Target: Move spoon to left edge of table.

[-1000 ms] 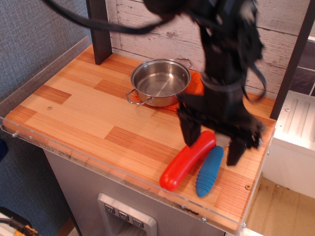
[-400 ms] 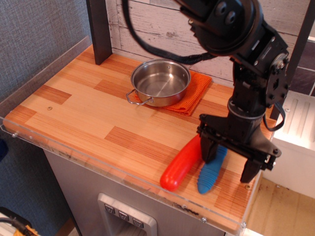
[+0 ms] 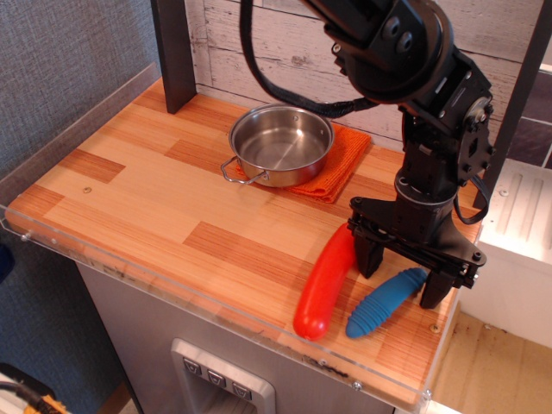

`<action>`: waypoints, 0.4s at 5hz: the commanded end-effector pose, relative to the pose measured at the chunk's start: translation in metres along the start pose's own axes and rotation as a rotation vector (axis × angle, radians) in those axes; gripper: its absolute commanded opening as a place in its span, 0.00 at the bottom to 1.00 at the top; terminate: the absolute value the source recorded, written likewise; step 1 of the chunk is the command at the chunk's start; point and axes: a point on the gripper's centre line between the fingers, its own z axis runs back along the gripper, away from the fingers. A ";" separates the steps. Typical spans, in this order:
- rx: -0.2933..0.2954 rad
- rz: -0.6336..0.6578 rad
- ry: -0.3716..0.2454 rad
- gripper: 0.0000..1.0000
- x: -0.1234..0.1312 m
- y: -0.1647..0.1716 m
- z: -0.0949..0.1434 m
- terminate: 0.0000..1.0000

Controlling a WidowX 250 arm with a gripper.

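Observation:
The spoon (image 3: 382,305) lies near the front right corner of the table (image 3: 147,190). Only its thick blue ribbed handle shows; the metal bowl is hidden behind the gripper. My gripper (image 3: 400,285) is low over the spoon's far end, open, with one black finger (image 3: 368,257) on the left of the handle and the other (image 3: 435,290) on the right. I cannot tell whether the fingers touch the handle.
A red sausage-shaped object (image 3: 323,283) lies just left of the spoon, almost touching it. A steel pot (image 3: 280,142) stands on an orange cloth (image 3: 347,160) at the back. A dark post (image 3: 177,52) stands at the back left. A clear acrylic rim (image 3: 129,267) edges the table.
The gripper has come down and right over the spoon's far end. The spoon handle has swung from nearly upright to a slant towards the right. The red object has shifted slightly.

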 end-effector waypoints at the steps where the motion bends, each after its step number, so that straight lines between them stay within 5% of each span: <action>1: -0.016 -0.029 -0.008 0.00 -0.004 0.001 0.005 0.00; 2: -0.044 -0.043 -0.029 0.00 -0.003 0.002 0.020 0.00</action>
